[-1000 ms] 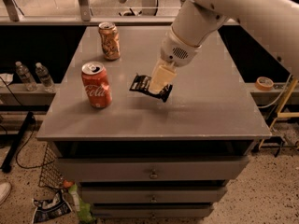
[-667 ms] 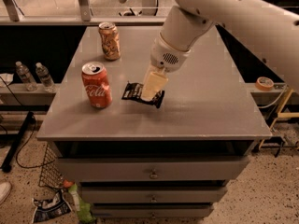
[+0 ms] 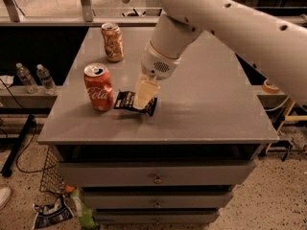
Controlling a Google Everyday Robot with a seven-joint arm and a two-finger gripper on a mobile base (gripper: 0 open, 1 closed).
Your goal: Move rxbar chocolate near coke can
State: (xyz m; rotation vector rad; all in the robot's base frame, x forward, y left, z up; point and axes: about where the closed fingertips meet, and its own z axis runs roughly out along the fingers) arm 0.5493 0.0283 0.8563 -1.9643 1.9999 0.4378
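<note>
The rxbar chocolate (image 3: 125, 100), a flat black wrapped bar with pale print, is at the front left of the grey table (image 3: 211, 109), just right of the coke can (image 3: 98, 87). The coke can is red with white script and a silver top, and it stands upright. My gripper (image 3: 144, 98) comes down from the white arm at the upper right, and its pale fingers are shut on the right part of the bar. The bar is low over the table or resting on it; I cannot tell which.
An orange-tan patterned can (image 3: 112, 42) stands upright at the back left of the table. Drawers (image 3: 156, 176) are under the tabletop. Two water bottles (image 3: 36, 78) stand on a low shelf at the left. A roll of tape (image 3: 270, 86) lies to the right.
My gripper has carried the bar to the left, from the middle of the table to right beside the coke can.
</note>
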